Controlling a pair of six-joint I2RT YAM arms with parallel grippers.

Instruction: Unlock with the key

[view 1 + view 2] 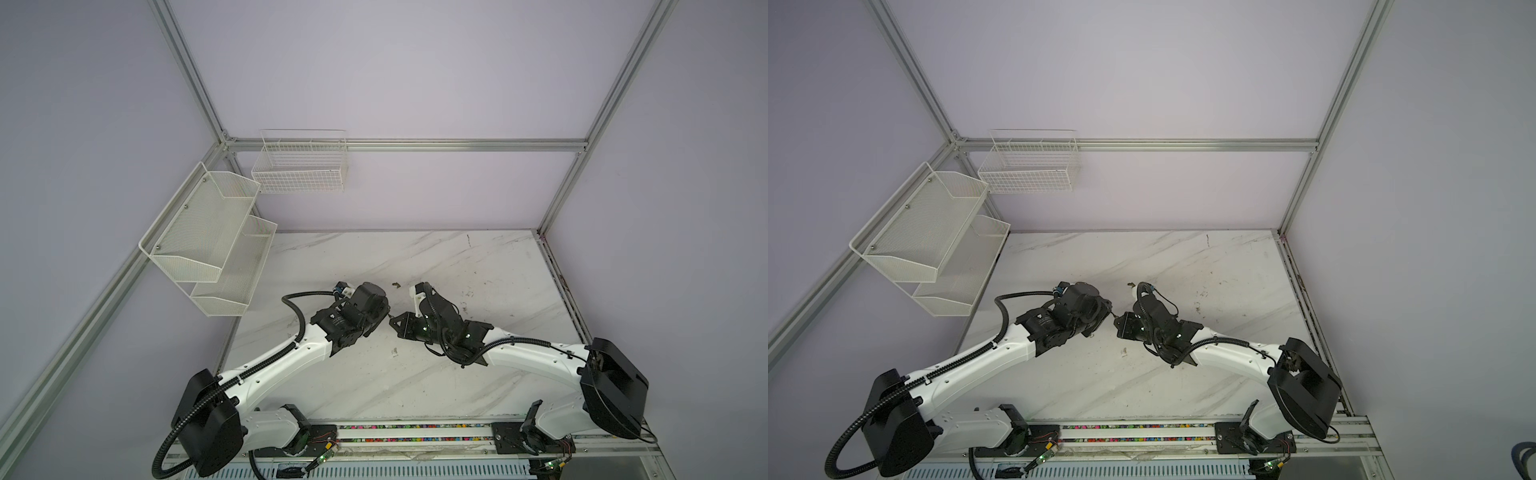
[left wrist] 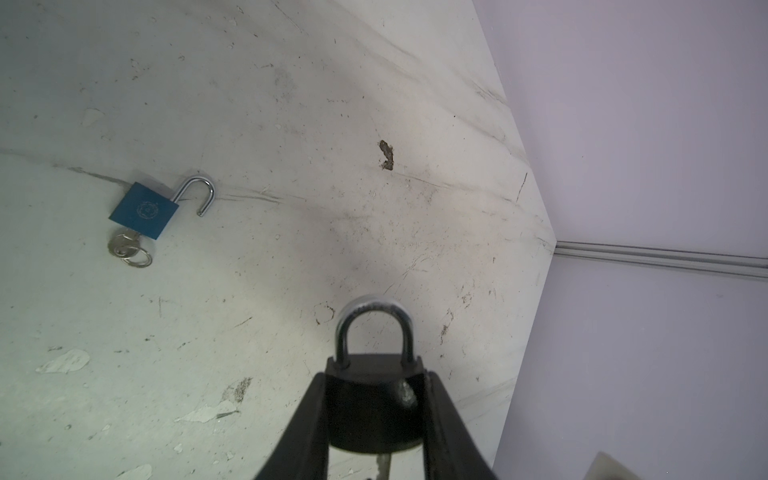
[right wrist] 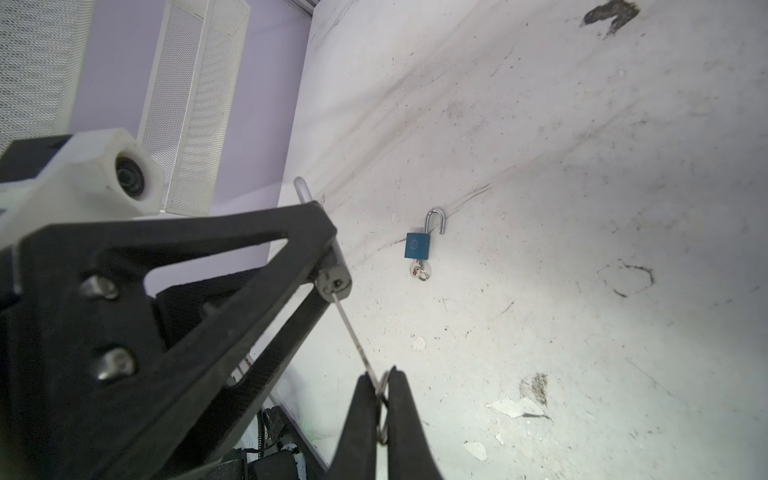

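Two arms meet near the centre of the frame in both top views. The left arm (image 1: 282,357) comes up from the lower left and the right arm (image 1: 532,357) from the lower right, both bent at the elbow, with their wrists turned toward each other over the marble table (image 1: 457,266). The two tips are almost touching.

In the left wrist view we see the left gripper (image 2: 376,382) closed on the black padlock (image 2: 370,415). Its two fingers (image 2: 307,415) press the narrow sides of the body. The steel shackle (image 2: 374,311) stands out past the fingertips and is closed, with both legs in the body.

In the right wrist view the right gripper (image 3: 380,376) is pinched tight on the head of the key (image 3: 353,332), together with its ring (image 3: 383,399). The thin blade goes straight from the fingertips to the keyhole face of the black padlock (how deep it sits inside, we cannot tell). So the lock is held in the air between the two grippers, above the table and not resting on it.

We also see a blue padlock (image 2: 144,211) lying flat on the table, well apart from both grippers. Its shackle (image 2: 203,191) is swung open, and a second key (image 2: 124,245) with a ring is in its bottom.
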